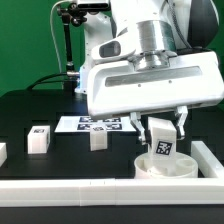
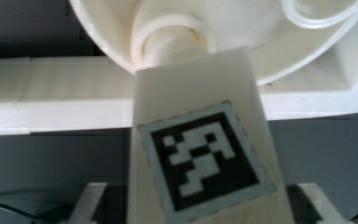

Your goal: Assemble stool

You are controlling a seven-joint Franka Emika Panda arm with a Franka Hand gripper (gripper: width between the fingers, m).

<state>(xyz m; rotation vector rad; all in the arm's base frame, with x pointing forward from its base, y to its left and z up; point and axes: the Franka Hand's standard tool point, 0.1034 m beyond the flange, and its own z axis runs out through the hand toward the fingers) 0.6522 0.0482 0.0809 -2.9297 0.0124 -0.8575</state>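
Two-finger gripper (image 1: 162, 139) clamped on white rectangular plastic leg block (image 1: 163, 149) bearing a black-and-white tag, block upright, its end at a socket of round white plastic disc seat (image 1: 143, 169), two loose white leg blocks (image 1: 38, 139) (image 1: 98, 138) well apart on black table (image 1: 30, 108), marker board (image 1: 82, 125) behind.

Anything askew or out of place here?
Only slightly: the white tagged plastic leg block held in the tool leans a little over the round white disc seat, not square to it.
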